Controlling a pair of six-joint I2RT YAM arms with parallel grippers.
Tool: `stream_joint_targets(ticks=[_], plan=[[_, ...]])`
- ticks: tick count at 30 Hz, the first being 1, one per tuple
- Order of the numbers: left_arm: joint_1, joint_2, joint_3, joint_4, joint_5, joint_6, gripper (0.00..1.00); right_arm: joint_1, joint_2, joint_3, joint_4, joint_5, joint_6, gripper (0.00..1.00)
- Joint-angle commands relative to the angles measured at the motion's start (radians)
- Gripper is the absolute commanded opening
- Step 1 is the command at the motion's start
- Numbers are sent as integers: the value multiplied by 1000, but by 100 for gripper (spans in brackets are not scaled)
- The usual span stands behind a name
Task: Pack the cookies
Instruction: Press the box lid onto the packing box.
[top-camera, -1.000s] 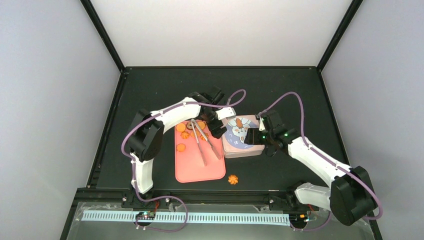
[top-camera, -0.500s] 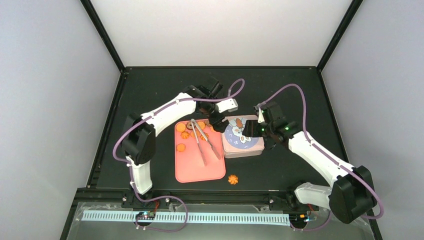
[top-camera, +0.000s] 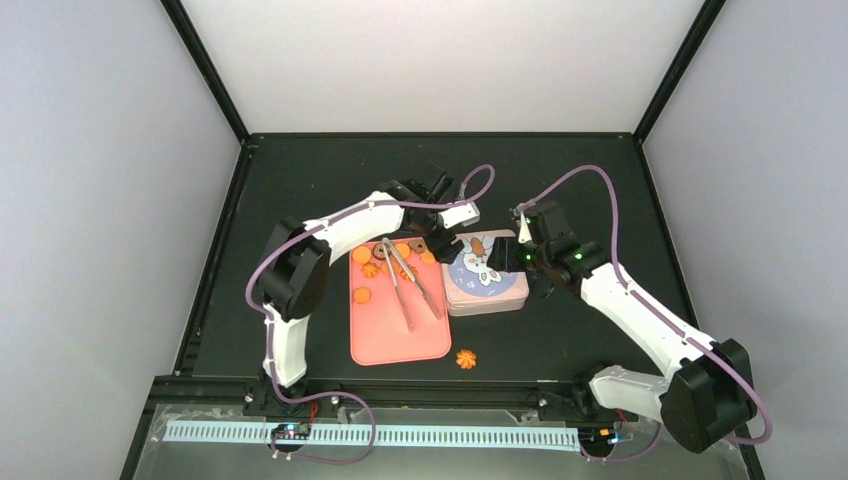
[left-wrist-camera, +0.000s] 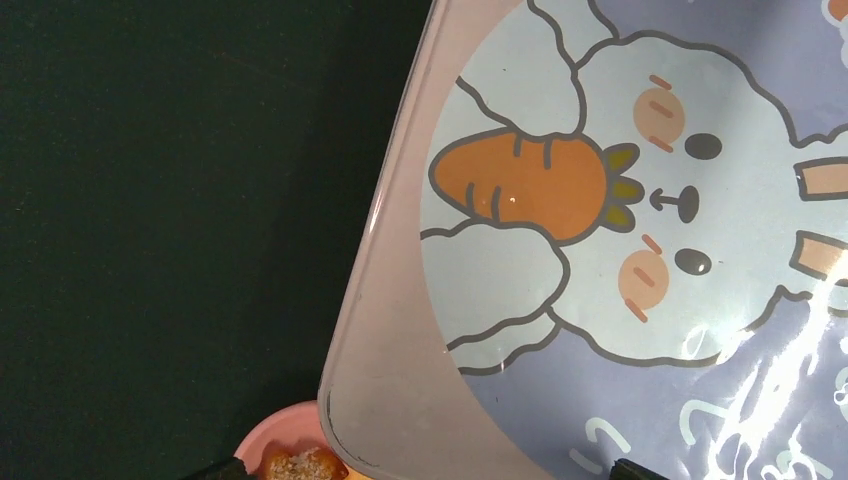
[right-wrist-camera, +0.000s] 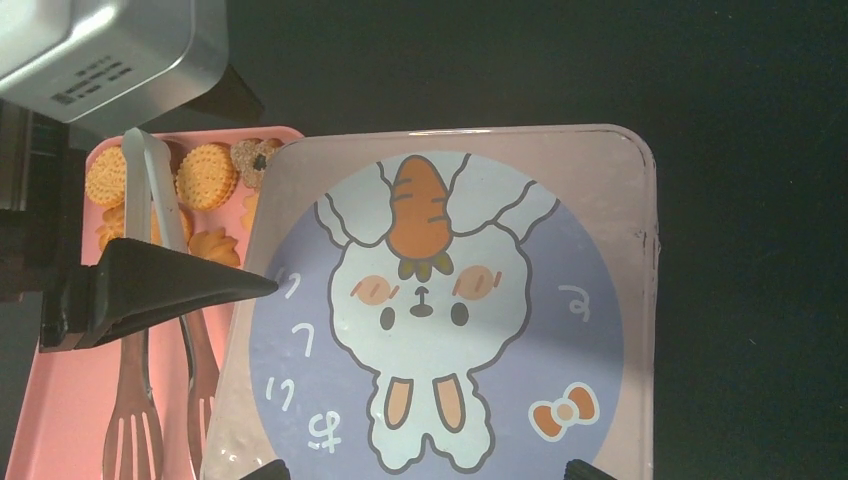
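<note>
Several orange cookies (top-camera: 372, 262) lie at the far end of the pink tray (top-camera: 398, 340); in the right wrist view they are round biscuits (right-wrist-camera: 207, 176) and swirled ones (right-wrist-camera: 216, 245). One more swirled cookie (top-camera: 466, 358) lies on the table in front of the tin. The tin (top-camera: 486, 276) stands right of the tray with its rabbit-and-carrot lid (right-wrist-camera: 440, 300) on. My left gripper (top-camera: 447, 245) hangs open over the lid's far left corner (left-wrist-camera: 400, 400). Over the lid's right side my right gripper (top-camera: 522, 255) is open too, its fingertips (right-wrist-camera: 590, 470) above the lid and holding nothing.
Metal tongs (top-camera: 408, 285) lie lengthwise on the tray, next to the cookies (right-wrist-camera: 150, 200). The left arm's finger (right-wrist-camera: 160, 285) and wrist camera housing (right-wrist-camera: 100, 50) reach into the right wrist view. Dark table surrounds tray and tin, walled on three sides.
My left gripper lifted off the tray's far right corner and shifted right, onto the tin's corner. My right gripper drew slightly back toward the tin's far edge. Tin and cookies stayed put.
</note>
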Motion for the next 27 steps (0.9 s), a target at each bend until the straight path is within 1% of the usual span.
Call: stream_joint_targets(ticks=[1, 7, 11, 15, 19, 23, 27], plan=[[0, 7, -97, -20, -102, 29, 94, 0, 10, 13, 8, 11, -6, 72], [0, -35, -119, -41, -74, 35, 91, 1, 91, 1, 53, -18, -8, 72], [0, -81, -132, -59, -50, 50, 92, 1, 114, -82, 120, -39, 15, 72], [0, -125, -132, -76, -34, 57, 94, 2, 147, -149, 158, -41, 27, 68], [0, -153, -111, -102, -12, 55, 96, 11, 127, -164, 160, -22, 40, 64], [8, -179, -82, -125, 3, 48, 99, 46, 78, -132, 126, 14, 41, 63], [36, -190, -42, -146, 39, 27, 99, 99, 44, -88, 118, 17, 51, 63]])
